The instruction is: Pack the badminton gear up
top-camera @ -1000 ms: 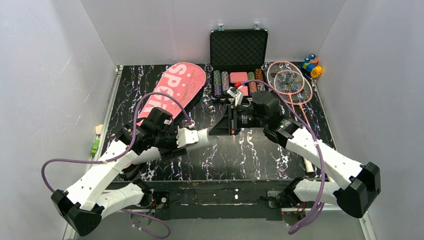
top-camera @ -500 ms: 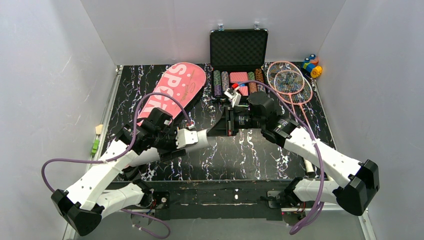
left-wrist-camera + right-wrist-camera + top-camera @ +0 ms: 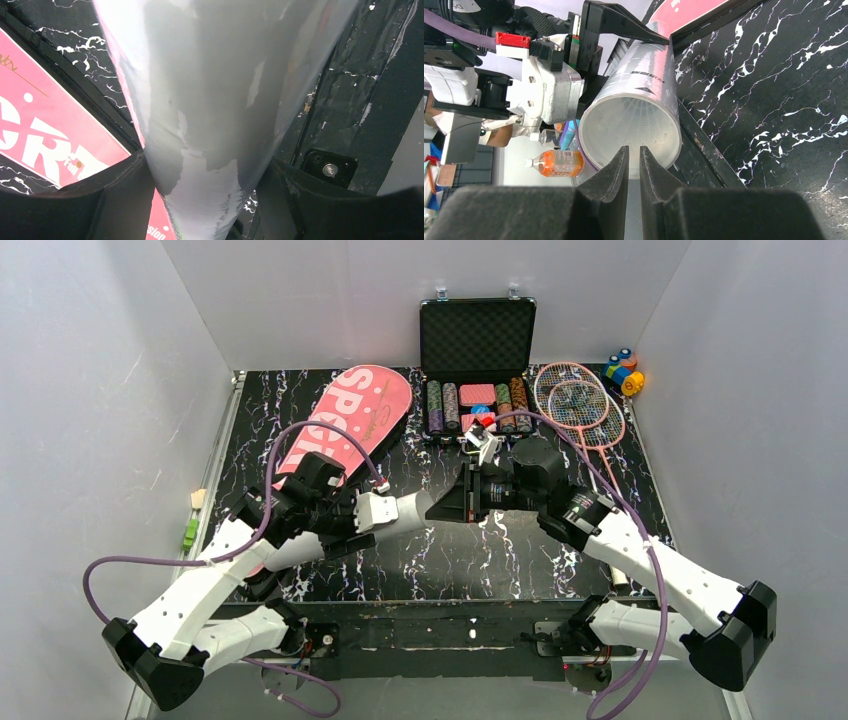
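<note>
White tube in left hand; right hand, seemingly closed, at mouth.

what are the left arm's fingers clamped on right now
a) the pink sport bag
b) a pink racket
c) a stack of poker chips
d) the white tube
d: in the left wrist view the left fingers press against both sides of the white tube, while the pink bag lies ungripped behind it.
</note>
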Tool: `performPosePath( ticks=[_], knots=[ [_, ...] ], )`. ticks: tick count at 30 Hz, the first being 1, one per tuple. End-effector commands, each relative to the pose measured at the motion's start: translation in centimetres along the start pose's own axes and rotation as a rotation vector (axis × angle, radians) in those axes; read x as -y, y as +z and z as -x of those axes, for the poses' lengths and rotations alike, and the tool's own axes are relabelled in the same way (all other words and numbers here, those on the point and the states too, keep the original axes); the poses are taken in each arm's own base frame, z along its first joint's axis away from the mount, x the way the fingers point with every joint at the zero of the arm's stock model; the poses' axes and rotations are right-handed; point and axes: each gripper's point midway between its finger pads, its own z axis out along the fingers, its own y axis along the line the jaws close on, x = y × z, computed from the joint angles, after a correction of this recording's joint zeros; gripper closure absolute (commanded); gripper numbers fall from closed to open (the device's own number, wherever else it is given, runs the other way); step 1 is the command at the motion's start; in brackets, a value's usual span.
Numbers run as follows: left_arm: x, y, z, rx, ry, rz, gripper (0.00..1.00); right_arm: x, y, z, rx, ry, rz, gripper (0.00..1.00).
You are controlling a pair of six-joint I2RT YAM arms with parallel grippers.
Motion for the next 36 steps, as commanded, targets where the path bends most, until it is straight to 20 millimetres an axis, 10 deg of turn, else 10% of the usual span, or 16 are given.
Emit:
performPosePath(
  ticks=[1,12,16,22,36],
  knots=[
    [-0.9,-1.4,2.6,0.095,0.028,0.042,0.77,-0.2,0.2,0.4,0.022,-0.01,0.007,0.81],
    [-1.5,-2.9,5.4,0.176,-0.001,0.048,0.77,-0.1,1.6,0.4,-0.003,0.043,0.046,0.85],
    [-3.3,-2.8,5.3,0.139,-0.015,0.119,0.79,-0.3,0.5,1.7,0.059,0.013,-0.012,0.63],
    [-9.7,-1.6,0.6,-0.031,-0.188,0.3,0.85,0.8,-5.3,5.5,0.258,-0.009,-0.153,0.28],
    [-25.4,-2.0,-15.2,-0.432,-0.468,0.588,0.83,4.9,-9.1,3.1,0.306,0.046,-0.301,0.24]
  ],
)
